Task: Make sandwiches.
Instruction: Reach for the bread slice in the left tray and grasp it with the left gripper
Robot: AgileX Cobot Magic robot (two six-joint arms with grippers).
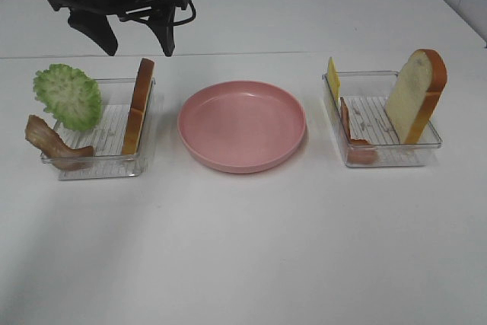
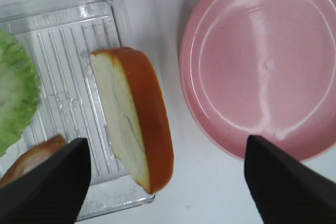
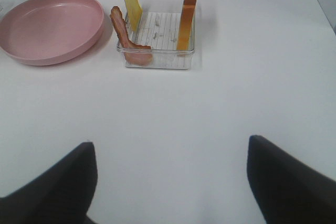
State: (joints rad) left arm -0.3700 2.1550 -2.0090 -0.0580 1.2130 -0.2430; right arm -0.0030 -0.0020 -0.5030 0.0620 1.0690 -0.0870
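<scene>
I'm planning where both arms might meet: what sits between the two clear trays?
The round pink plate lies between the left tray and the right tray, touching neither. The exterior high view shows this.

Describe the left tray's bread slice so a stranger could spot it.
Find the round pink plate mid-table. The clear tray to its left holds the bread slice, standing on edge along the wall nearest the plate. Unlike the green lettuce and bacon beside it, it is orange-crusted.
</scene>
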